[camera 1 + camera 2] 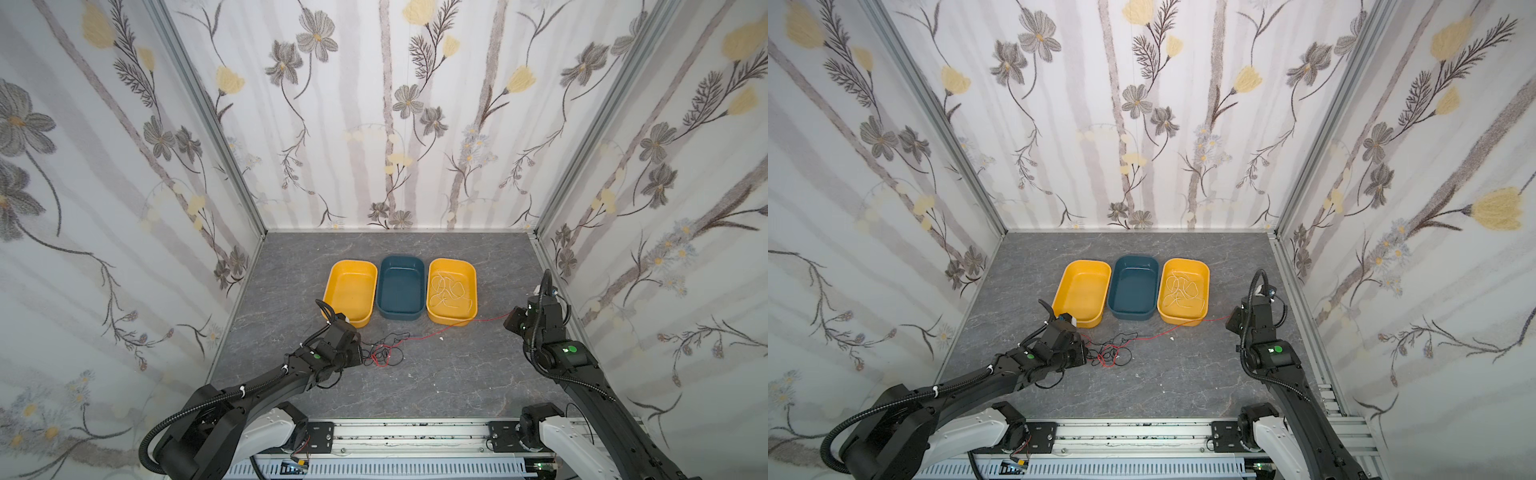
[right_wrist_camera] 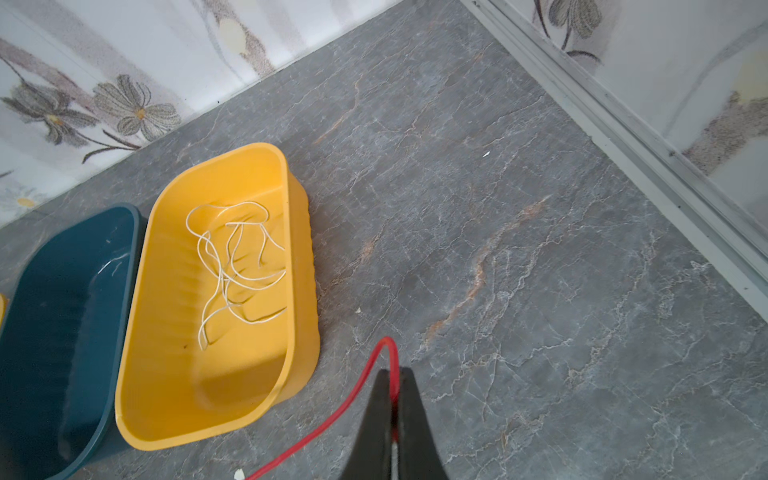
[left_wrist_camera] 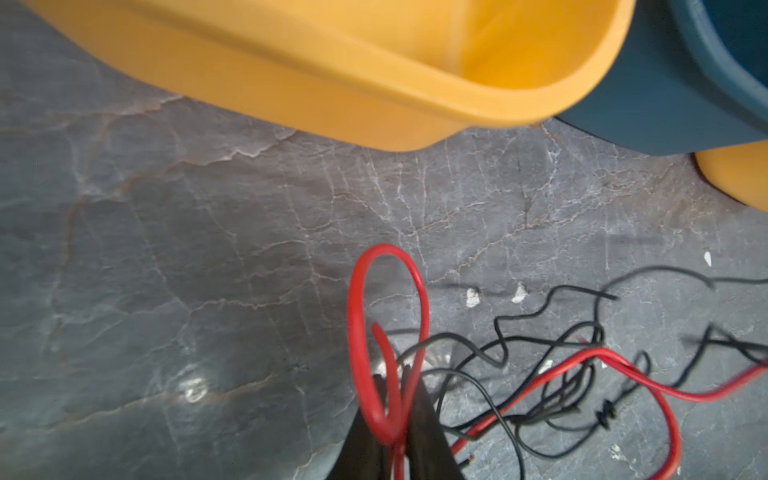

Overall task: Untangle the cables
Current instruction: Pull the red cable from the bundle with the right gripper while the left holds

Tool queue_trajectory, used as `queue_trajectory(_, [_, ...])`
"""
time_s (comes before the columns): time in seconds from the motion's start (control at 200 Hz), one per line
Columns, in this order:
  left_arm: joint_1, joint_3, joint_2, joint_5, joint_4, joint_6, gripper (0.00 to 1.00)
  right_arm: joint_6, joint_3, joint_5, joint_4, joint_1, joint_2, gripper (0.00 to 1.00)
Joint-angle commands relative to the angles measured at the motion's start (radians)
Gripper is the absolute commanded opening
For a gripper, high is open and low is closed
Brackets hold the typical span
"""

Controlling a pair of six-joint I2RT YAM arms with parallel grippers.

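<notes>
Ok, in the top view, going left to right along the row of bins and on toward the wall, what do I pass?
left yellow bin → blue bin → right yellow bin holding the white cable → right claw, shut on the red cable.

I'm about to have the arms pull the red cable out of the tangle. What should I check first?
1. Part-open left gripper holds the red cable by its loop: ok.
2. Shut right gripper holds the red cable: ok.
3. Red cable free of the black cables: not ok, they cross beside the left gripper.
4. A black cable also pinched in the left jaws: cannot tell.
5. The white cable lies apart, inside the yellow bin on the right arm's side: ok.
</notes>
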Motion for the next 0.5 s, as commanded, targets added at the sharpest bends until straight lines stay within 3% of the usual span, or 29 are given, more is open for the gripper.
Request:
queue_trajectory(0.0, [0.005, -0.007, -0.002, -0.011, -0.014, -0.025, 0.14, 0.006, 0.009, -0.019, 0.033, -0.009, -0.006, 0.0])
queue_trajectory(0.195, [0.004, 0.004, 0.009, 0.064, 0.015, 0.0, 0.17, 0.016, -0.036, -0.304, 0.142, 0.022, -0.003, 0.0])
queue_trajectory(0.495, [0.005, -0.002, -0.017, 0.068, 0.024, 0.003, 0.18, 0.052, -0.05, -0.338, 0.149, 0.143, -0.021, 0.0])
